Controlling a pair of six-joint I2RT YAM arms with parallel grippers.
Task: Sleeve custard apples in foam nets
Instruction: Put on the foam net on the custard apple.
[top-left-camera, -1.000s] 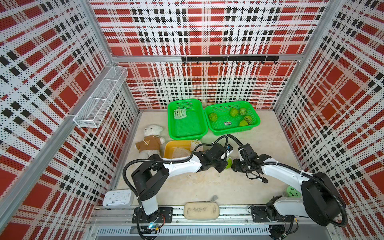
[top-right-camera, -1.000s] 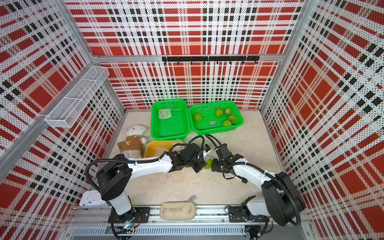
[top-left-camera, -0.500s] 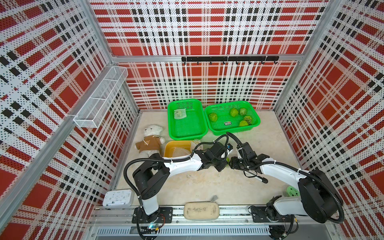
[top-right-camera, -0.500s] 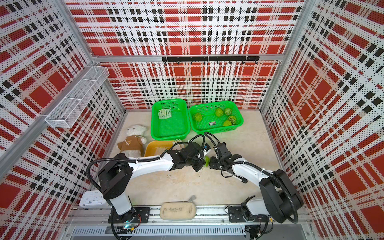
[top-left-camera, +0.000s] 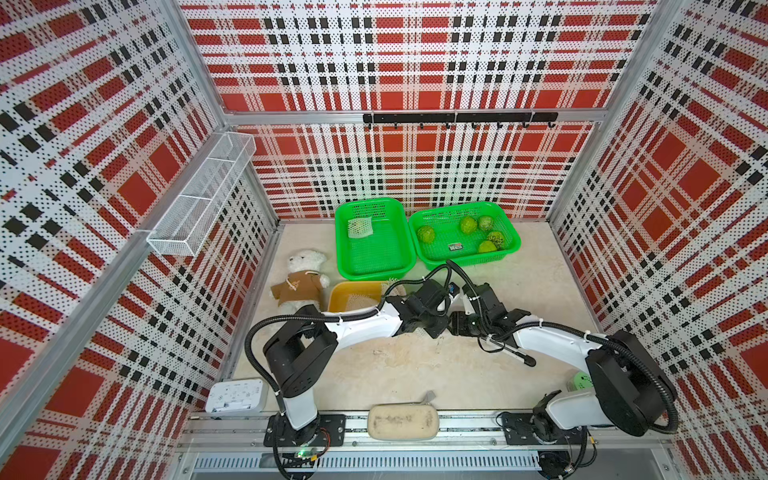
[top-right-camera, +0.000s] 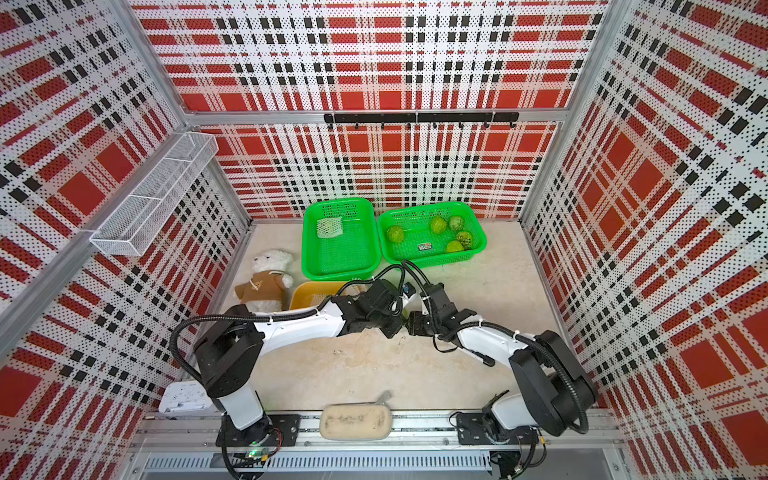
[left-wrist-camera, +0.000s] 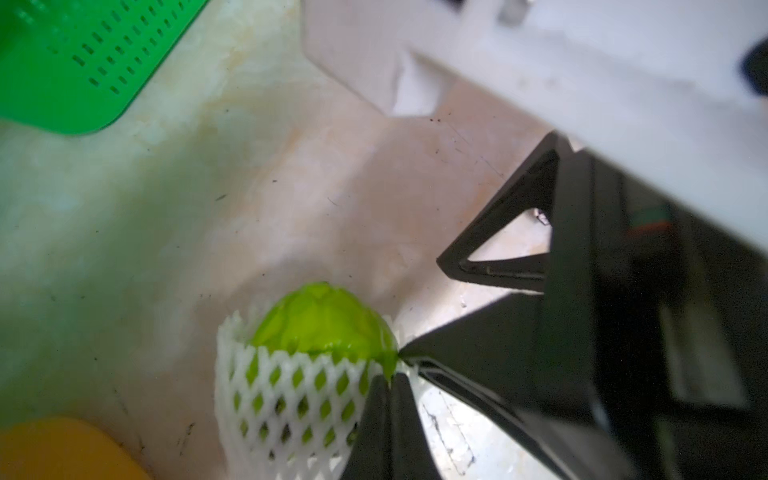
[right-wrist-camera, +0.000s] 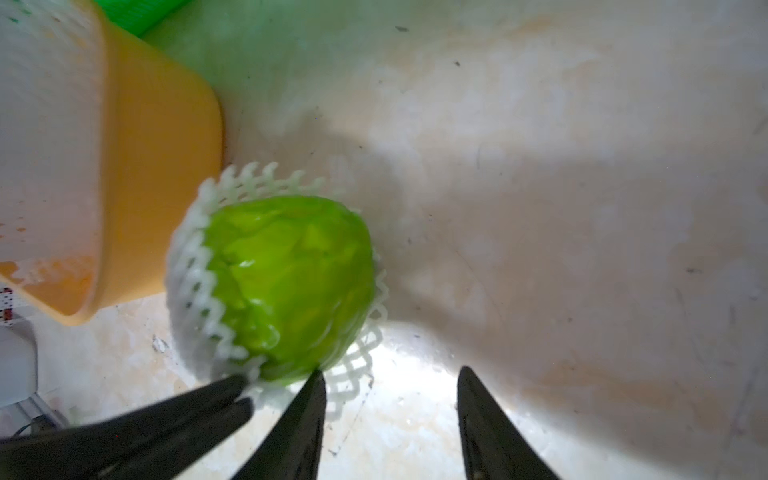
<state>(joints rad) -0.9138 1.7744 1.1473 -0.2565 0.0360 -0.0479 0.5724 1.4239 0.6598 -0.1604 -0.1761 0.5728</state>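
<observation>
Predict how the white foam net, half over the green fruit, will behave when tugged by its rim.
Probably floppy and stretchy: the foam net is open diamond mesh, its rim flaring unevenly around the custard apple. Likely light: the left gripper holds it by a pinch of rim. Thin strands might tear if yanked.
</observation>
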